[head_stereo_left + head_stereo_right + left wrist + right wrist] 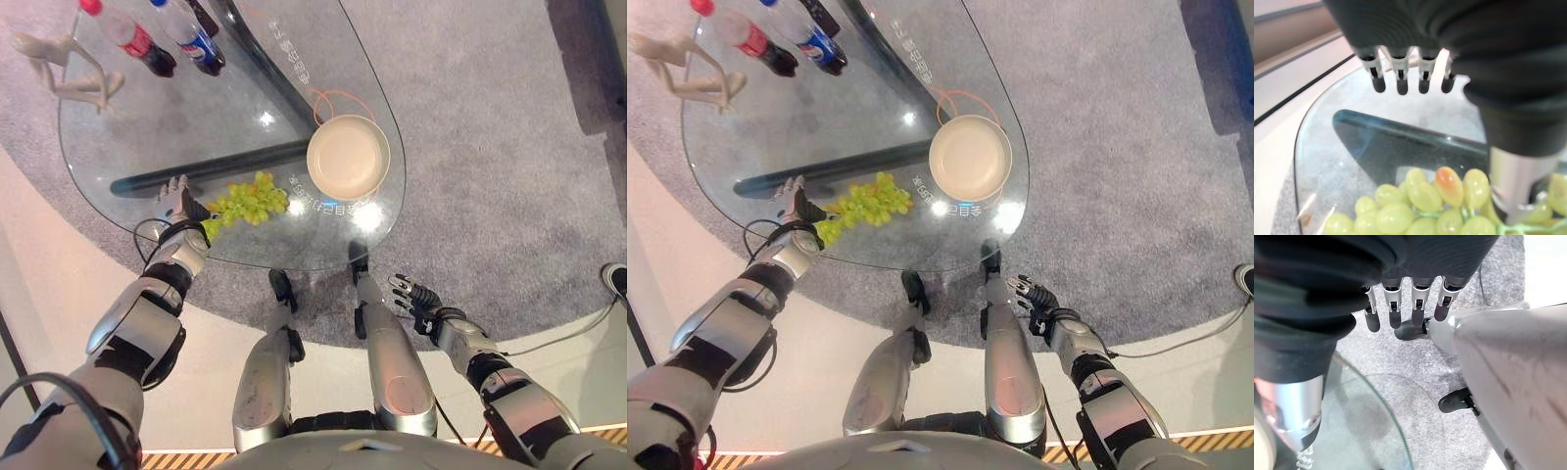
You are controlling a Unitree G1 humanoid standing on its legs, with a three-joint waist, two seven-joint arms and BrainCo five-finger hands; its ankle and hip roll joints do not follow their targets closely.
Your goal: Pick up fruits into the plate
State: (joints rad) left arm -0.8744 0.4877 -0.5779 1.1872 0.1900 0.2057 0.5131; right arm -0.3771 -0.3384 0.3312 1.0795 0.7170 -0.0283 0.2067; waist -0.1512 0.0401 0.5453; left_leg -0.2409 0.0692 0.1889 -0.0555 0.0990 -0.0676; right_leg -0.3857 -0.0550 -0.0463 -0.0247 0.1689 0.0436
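A bunch of green grapes (247,202) lies on the glass table (147,137), near its front edge. To the right of it sits an empty cream plate (348,157). My left hand (181,208) rests over the table's front left edge, open, its fingers straight and its thumb (1520,186) down beside the left end of the grapes (1435,203). My right hand (419,299) hangs open off the table, low at the front right, above the grey carpet.
Drink bottles (162,37) stand at the table's far left, next to a pale wooden figure (69,69). A dark table leg (211,166) shows through the glass. An orange ring (338,98) lies behind the plate.
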